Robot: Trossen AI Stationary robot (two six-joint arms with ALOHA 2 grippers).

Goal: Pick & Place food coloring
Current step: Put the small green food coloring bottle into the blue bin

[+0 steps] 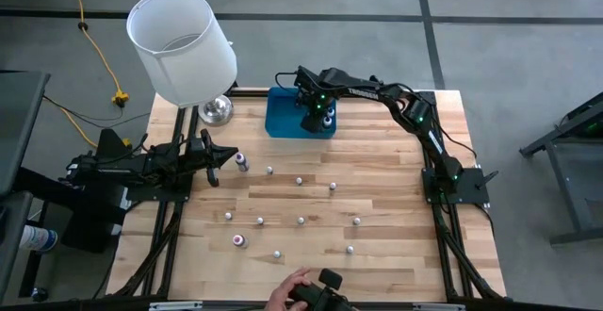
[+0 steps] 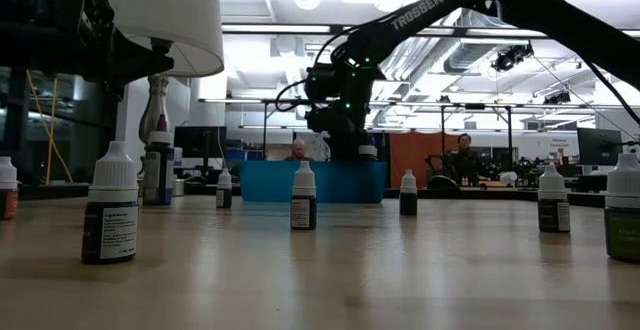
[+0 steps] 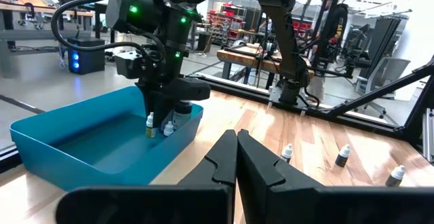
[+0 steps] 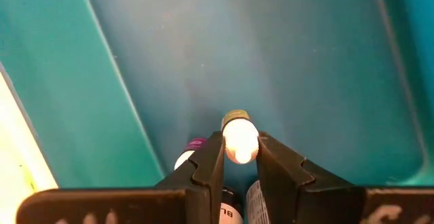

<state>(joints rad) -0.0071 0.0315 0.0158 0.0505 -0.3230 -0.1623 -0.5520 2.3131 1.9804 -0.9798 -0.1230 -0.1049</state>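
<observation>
Now | right gripper jaws grasping one food coloring bottle | left gripper jaws clenched

The right arm reaches far across, wrist bent down, its gripper clamped on a bottle. The left arm waits low at its side, gripper closed.

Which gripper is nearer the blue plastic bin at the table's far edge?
Right. The right gripper hangs over the blue plastic bin, shut on a white-capped dropper bottle. The left gripper waits shut, off near the table's left edge.
</observation>
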